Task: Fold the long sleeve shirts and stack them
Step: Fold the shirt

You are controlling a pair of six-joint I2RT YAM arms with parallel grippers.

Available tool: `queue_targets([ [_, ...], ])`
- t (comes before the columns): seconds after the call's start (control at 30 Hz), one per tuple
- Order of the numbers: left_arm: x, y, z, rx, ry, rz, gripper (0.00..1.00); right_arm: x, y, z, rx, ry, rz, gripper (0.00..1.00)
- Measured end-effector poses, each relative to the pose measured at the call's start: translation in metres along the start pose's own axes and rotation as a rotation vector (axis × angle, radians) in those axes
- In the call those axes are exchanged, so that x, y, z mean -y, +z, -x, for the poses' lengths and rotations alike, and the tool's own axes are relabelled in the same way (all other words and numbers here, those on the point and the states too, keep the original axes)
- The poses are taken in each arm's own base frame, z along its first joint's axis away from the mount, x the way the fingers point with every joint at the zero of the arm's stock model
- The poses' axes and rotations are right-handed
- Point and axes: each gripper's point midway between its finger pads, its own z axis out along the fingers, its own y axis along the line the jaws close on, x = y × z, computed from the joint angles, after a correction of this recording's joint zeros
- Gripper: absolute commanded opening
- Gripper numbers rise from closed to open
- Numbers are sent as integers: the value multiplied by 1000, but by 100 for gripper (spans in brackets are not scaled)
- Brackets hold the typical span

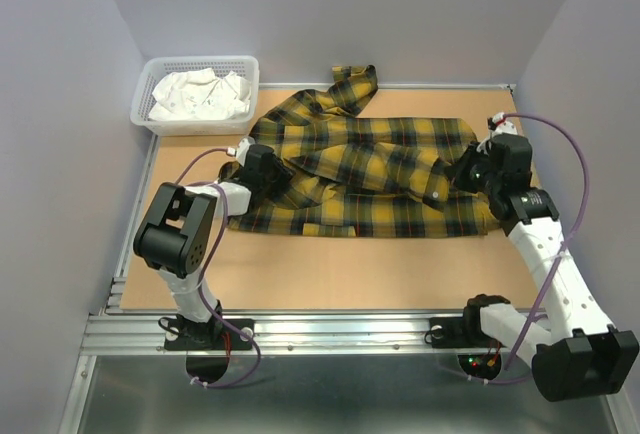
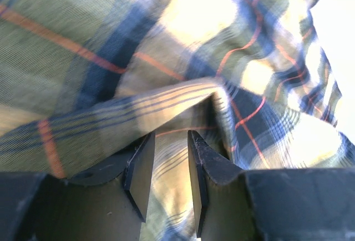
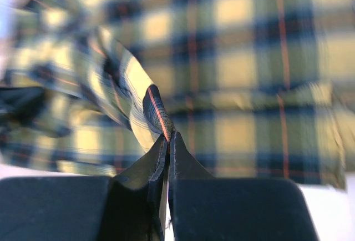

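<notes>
One long sleeve shirt point(image 1: 370, 169), yellow flannel with dark plaid and thin red lines, lies rumpled across the tan table point(image 1: 330, 264), one sleeve reaching toward the back. My left gripper point(image 1: 268, 172) is low over its left side. In the left wrist view the left gripper point(image 2: 171, 135) is open, jaws partly apart. Shirt cloth point(image 2: 166, 30) shows in the gap and a fold drapes over the left finger. My right gripper point(image 1: 468, 169) is at the shirt's right side. In the right wrist view the right gripper point(image 3: 168, 135) is shut on a raised fold of the shirt point(image 3: 238, 58).
A white plastic basket point(image 1: 200, 60) holding a white cloth point(image 1: 200, 94) stands at the back left corner. Grey walls close in the left, back and right. A metal rail point(image 1: 330, 329) runs along the near edge by the arm bases.
</notes>
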Motion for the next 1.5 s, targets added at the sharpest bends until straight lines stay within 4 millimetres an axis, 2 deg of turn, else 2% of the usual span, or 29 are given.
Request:
queue_targets([
  [0.07, -8, -2, -4, -12, -22, 13, 42, 21, 8, -21, -44, 0, -80, 1],
  [0.17, -15, -11, -7, -18, -41, 20, 42, 45, 19, -41, -98, -2, -176, 1],
  [0.33, -4, -29, 4, 12, -46, -19, 44, 68, 33, -53, -142, -5, -282, 1],
  [0.5, -5, -31, 7, 24, -28, -12, 44, 72, 27, -51, -149, -5, -317, 0],
  [0.73, -18, -31, 9, 35, 8, 37, 42, 70, 8, -15, -98, -33, -381, 0],
  [0.83, -23, -32, 10, 38, 16, 52, 41, 73, 1, -7, -83, -46, -411, 0],
  [1.03, -38, -36, 9, 32, 13, 93, 41, 91, -11, -17, -125, -61, -497, 1],
  [1.2, -37, -50, 13, 33, 32, 99, 44, 113, -19, -20, -146, -52, -596, 1],
  [1.33, -38, -66, 16, 33, 66, 116, 46, 128, -19, -23, -167, -50, -658, 1],
  [1.5, -40, -83, 25, 62, 118, 139, 47, 135, -12, -29, -202, -58, -689, 1],
])
